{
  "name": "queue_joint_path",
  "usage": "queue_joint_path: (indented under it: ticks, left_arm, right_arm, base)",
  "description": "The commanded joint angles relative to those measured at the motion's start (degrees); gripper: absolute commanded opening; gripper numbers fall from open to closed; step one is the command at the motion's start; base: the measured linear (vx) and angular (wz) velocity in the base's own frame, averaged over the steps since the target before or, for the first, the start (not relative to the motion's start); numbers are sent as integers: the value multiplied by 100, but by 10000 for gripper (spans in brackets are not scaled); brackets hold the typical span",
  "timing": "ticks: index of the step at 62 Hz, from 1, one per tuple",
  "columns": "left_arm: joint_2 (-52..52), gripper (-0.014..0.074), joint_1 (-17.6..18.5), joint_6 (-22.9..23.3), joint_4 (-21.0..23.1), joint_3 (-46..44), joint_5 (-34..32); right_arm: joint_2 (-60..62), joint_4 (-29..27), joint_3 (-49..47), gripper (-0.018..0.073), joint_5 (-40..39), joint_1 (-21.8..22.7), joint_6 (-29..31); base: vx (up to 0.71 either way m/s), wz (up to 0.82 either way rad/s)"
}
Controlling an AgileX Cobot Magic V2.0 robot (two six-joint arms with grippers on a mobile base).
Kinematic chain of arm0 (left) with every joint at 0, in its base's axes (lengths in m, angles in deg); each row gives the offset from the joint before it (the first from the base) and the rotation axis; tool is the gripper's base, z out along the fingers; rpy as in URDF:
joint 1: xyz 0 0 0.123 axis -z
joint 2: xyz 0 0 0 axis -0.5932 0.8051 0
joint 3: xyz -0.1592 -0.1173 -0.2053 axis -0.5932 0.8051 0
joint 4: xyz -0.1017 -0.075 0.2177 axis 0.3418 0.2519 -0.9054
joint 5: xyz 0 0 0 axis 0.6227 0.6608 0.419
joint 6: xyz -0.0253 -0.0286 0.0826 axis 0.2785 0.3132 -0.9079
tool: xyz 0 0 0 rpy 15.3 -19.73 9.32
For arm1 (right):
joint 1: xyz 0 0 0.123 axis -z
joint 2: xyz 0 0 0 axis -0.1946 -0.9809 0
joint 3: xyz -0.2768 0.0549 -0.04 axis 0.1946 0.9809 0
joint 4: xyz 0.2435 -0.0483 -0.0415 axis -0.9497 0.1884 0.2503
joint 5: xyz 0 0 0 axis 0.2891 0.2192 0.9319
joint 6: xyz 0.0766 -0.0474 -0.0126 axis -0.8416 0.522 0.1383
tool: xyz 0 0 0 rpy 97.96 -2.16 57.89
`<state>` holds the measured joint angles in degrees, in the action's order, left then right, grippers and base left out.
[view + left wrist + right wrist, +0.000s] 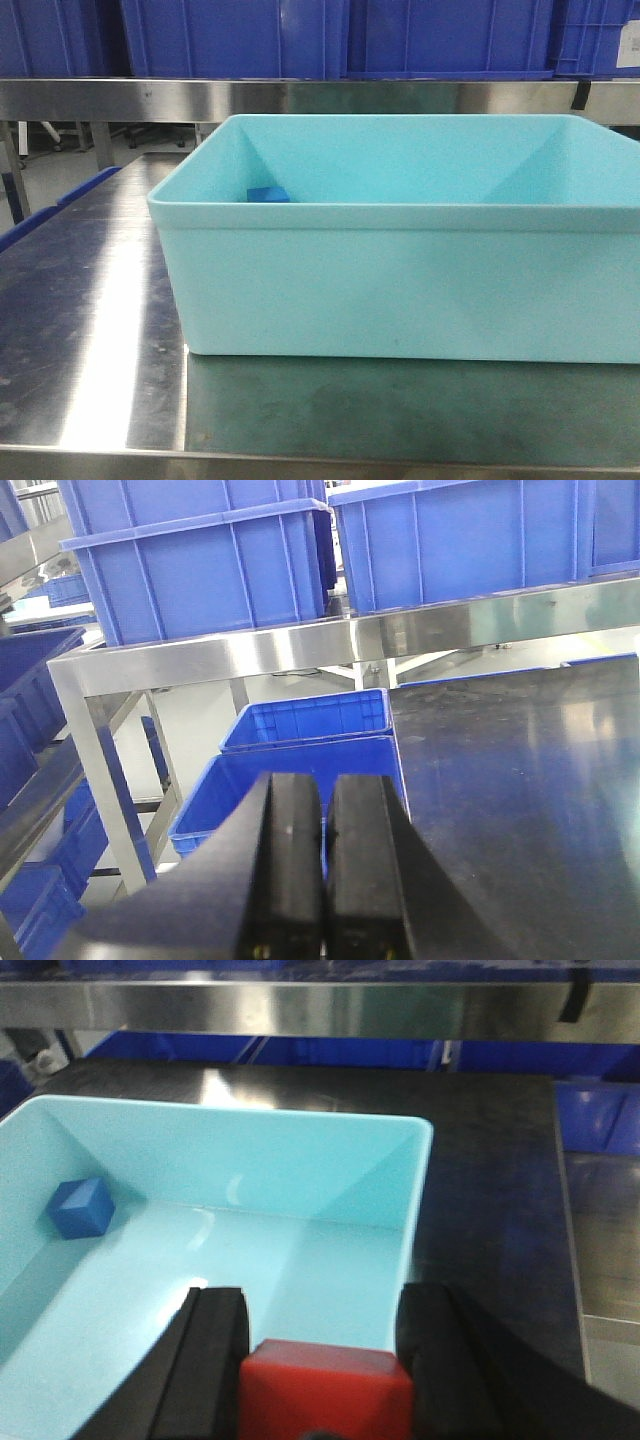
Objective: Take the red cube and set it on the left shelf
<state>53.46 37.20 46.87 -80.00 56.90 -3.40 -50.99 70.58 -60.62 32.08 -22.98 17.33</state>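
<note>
Leftmost, the left pincer has its two black fingers nearly closed on nothing. It hangs off the left edge of the counter, above blue crates standing on the floor. Beyond it a steel shelf carries more crates; that is probably the drop-off, though I cannot be sure. Moving right, the light-turquoise tub sits on the counter, with the small blue block lying alone in its far left corner. Further right, over the tub's near side, the right pincer is clamped on the red cube, one black finger flat against each side face. The cube is lifted off the tub floor, and the front view does not show it at all. The cube looks rigid and light, so a firm squeeze should not deform it. Its faces look smooth and perhaps slick, which makes the flat opposite sides, taken near their middle as they are now, the sensible place to hold.
</note>
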Motion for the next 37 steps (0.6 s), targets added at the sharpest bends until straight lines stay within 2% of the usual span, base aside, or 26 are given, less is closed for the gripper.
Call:
queue_joint_path:
  ticks: [1, 12, 37]
  left_arm:
    - [-2, 106, 38, -3, 27, 126, -513]
    - [-2, 106, 38, -3, 27, 126, -513]
    - [-2, 106, 38, -3, 27, 126, -513]
  right_arm:
    - [304, 30, 2, 56, -559, 182, 13]
    - [770, 30, 296, 56, -546, 441, 13]
    - [981, 30, 328, 56, -512, 454, 13]
  base:
    - [0, 0]
    - [0, 0]
    - [-1, -5]
